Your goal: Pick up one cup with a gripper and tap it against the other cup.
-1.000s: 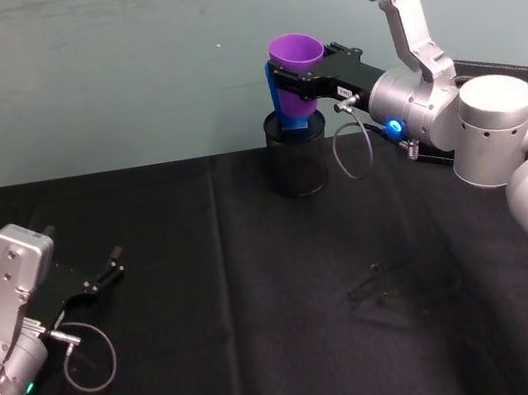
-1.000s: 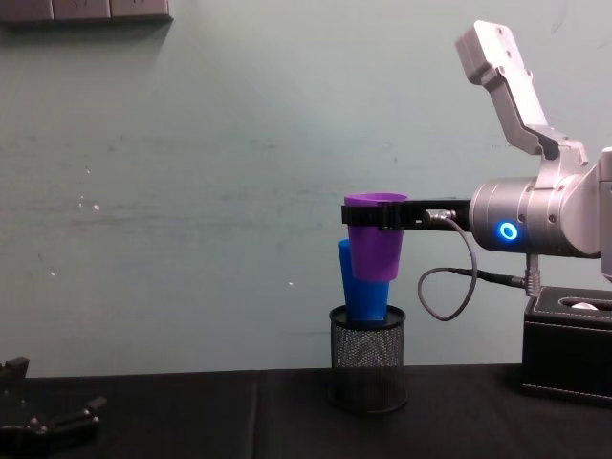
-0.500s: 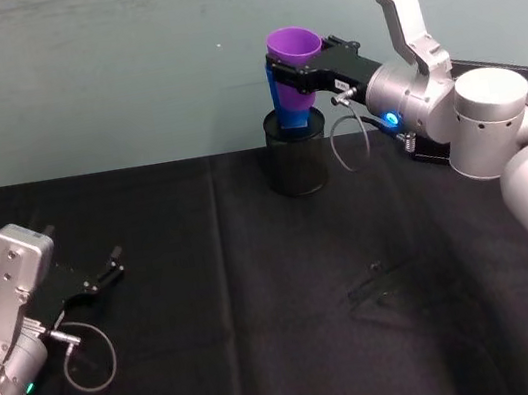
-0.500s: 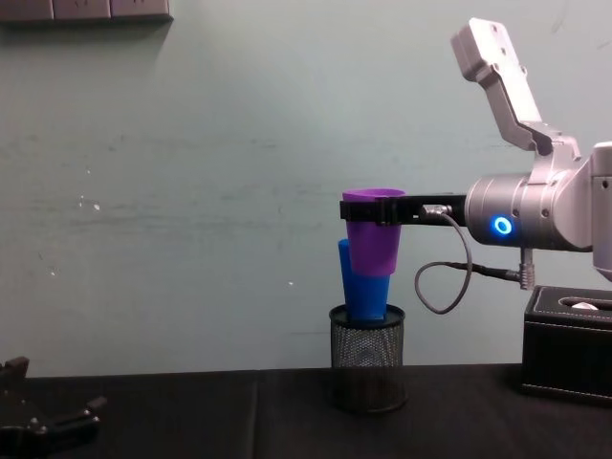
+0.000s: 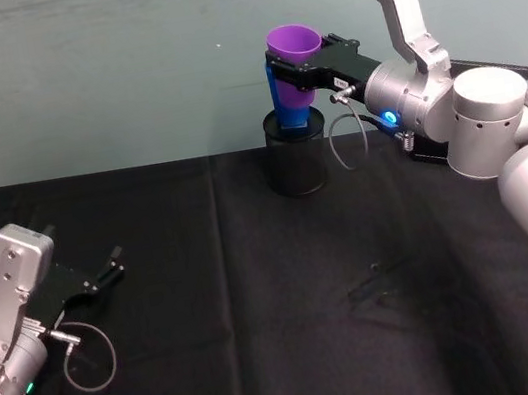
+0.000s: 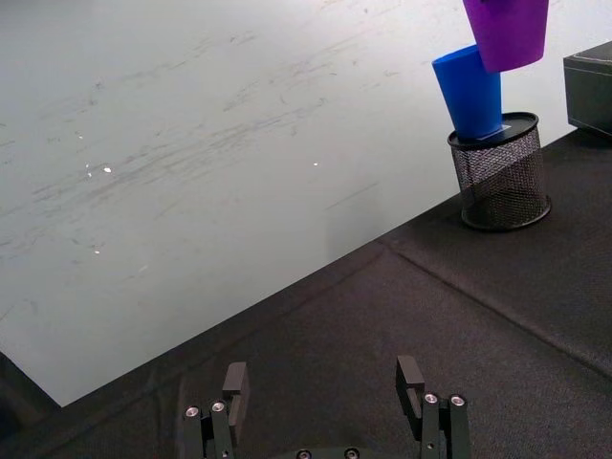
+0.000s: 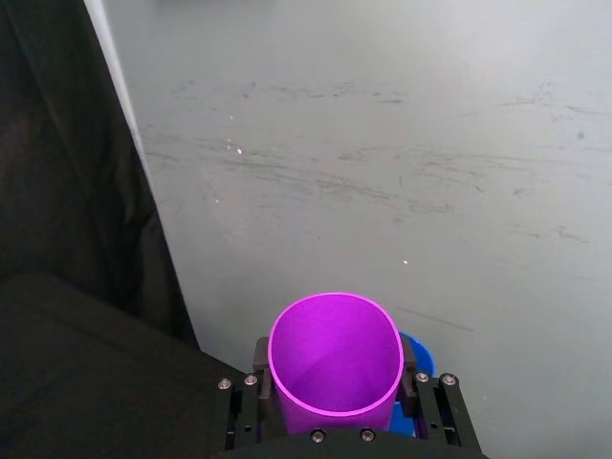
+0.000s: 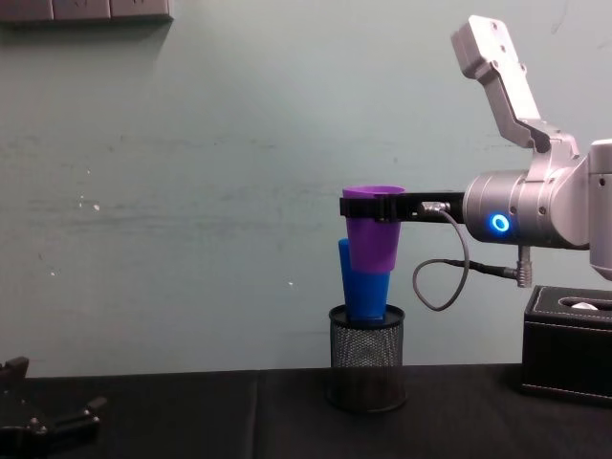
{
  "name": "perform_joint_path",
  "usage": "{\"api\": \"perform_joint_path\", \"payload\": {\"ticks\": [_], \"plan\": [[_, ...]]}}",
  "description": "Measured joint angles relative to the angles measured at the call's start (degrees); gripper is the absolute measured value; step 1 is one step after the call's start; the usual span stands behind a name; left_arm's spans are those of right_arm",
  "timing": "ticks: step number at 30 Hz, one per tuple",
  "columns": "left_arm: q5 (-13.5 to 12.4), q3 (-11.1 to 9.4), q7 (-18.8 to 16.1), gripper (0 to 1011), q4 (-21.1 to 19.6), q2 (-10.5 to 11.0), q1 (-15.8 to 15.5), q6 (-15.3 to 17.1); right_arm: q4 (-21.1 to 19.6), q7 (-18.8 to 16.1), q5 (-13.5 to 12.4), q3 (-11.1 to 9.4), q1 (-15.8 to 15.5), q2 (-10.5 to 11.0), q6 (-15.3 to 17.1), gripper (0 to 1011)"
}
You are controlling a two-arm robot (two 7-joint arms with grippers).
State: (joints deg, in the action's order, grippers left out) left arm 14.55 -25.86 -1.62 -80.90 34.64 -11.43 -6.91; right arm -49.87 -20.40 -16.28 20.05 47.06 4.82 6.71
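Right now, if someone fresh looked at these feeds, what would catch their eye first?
The purple cup, clamped just below its rim in the right gripper, is held high near the back wall at centre. It hangs right beside the blue cup, which stands on the upturned black mesh pen holder on the black table; contact I cannot confirm. The left gripper rests open, low at the table's left.

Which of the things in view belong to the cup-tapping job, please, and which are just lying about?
Job in hand:
- purple cup, held aloft
- right gripper, shut on it
- blue cup, lower, beside it

Lying about:
- black wire-mesh pen holder, under the blue cup
- black box, far right
- left gripper, open, parked low at the left
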Motion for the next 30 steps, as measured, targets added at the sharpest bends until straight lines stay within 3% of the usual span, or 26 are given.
{"api": "perform_joint_path", "payload": {"ticks": [30], "plan": [[0.0, 0.0, 0.0, 1011, 0.0, 0.0, 0.0, 0.0, -0.4, 0.19, 0.11, -0.15, -0.18, 0.07, 0.22, 726]]}}
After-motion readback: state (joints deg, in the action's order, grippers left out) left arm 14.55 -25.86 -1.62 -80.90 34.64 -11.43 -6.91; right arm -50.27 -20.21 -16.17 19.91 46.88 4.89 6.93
